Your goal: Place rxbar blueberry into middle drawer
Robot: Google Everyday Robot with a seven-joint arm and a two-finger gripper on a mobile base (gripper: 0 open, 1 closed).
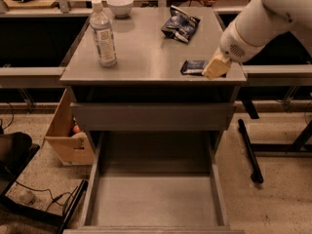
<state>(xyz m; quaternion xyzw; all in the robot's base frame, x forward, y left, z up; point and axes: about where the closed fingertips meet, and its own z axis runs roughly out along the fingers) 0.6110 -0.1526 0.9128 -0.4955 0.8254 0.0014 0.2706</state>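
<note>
The rxbar blueberry (193,67) is a small dark bar with a pale label. It is near the front right corner of the grey cabinet top. My gripper (216,67) is on the end of the white arm coming in from the upper right. It is low over the top, just to the right of the bar and at its end; whether it touches the bar cannot be told. The middle drawer (156,201) is pulled out below, a wide grey tray with low side walls and nothing in it.
A water bottle (103,33) stands at the left of the cabinet top. A white bowl (120,5) sits at the back and a blue-and-white snack bag (180,26) at the back right. A shut drawer front (153,116) is above the open tray. A cardboard box (68,138) is on the floor to the left.
</note>
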